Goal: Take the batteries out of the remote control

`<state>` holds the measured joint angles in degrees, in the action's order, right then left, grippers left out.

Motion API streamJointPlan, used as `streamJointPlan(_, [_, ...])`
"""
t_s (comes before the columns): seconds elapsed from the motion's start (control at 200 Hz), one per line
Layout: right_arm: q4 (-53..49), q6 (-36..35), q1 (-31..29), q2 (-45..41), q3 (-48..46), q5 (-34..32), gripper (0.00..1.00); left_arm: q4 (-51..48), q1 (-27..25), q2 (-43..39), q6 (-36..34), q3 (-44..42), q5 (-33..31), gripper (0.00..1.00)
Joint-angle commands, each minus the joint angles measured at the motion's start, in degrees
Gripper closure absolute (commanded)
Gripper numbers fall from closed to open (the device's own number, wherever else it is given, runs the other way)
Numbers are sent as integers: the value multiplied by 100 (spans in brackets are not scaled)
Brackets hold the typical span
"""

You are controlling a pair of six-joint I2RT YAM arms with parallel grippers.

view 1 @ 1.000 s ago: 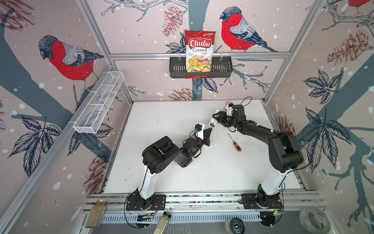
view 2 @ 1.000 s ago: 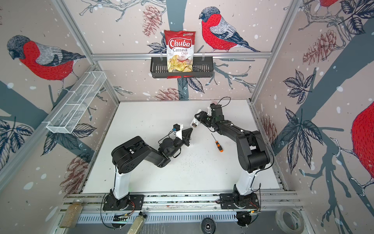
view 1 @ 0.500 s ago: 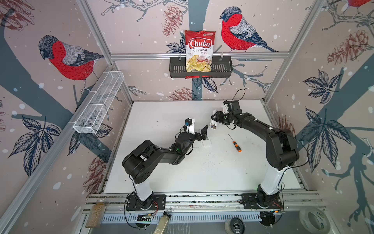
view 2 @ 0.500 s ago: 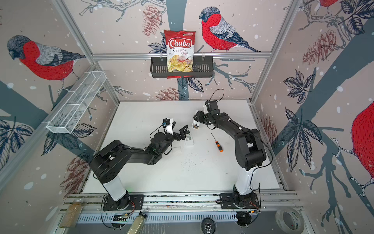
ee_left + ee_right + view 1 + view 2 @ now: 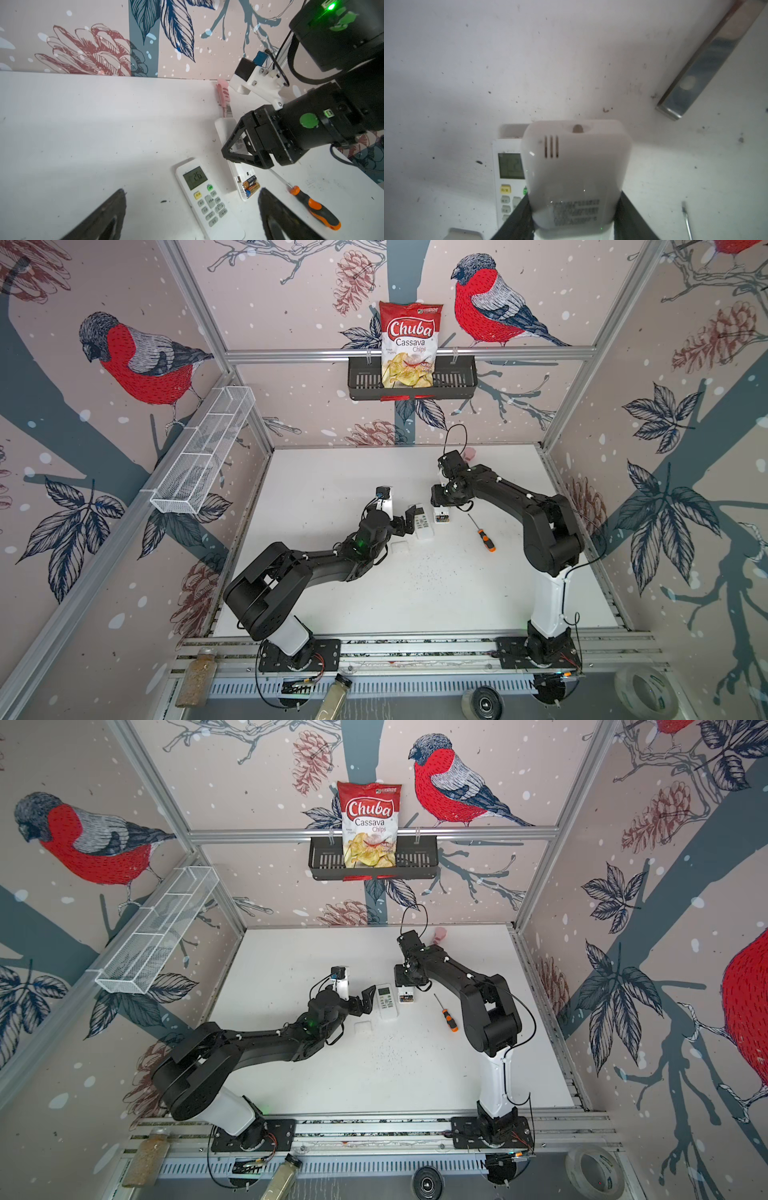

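Two white remote controls are side by side near the middle of the white table (image 5: 332, 472): a face-up remote (image 5: 424, 526) lying on it with its display lit, and just to its right a face-down remote (image 5: 441, 515) held above the table with its battery bay uncovered. The batteries (image 5: 251, 184), dark with gold bands, sit inside that bay, at the end away from the right gripper (image 5: 574, 218). That gripper is clamped across the face-down remote's other half, one finger on each long side. The left gripper (image 5: 192, 189) hangs released, jaws spread wide, just beside the face-up remote and grasping nothing. An orange-handled screwdriver (image 5: 482, 533) lies apart on the right, and a small white square plate (image 5: 400, 547) lies near the left gripper.
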<state>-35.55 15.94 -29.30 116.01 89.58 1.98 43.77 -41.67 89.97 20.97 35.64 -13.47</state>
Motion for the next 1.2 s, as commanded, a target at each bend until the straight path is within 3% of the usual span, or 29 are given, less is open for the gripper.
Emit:
streamJointPlan(0.0, [-379,-201,11,128,112,-369,77,-29,16,-78,141,-130,3,2])
streamJointPlan(0.17, [-663,-308,3,500,414,-413,77,140,11,-29,275,-317,110,2])
streamJointPlan(0.635, [-842,-324,-50,993,797,-493,64,347,10,77,359,-431,89,2])
streamJointPlan(0.8, [-781,-320,-50,1003,813,-390,56,299,10,38,343,-344,114,2])
streamJointPlan(1.001, [-707,-330,-50,928,724,-312,38,275,0,73,371,-244,143,2])
streamJointPlan(1.191, [-552,-337,-45,760,597,-192,33,70,1,55,341,-141,149,2])
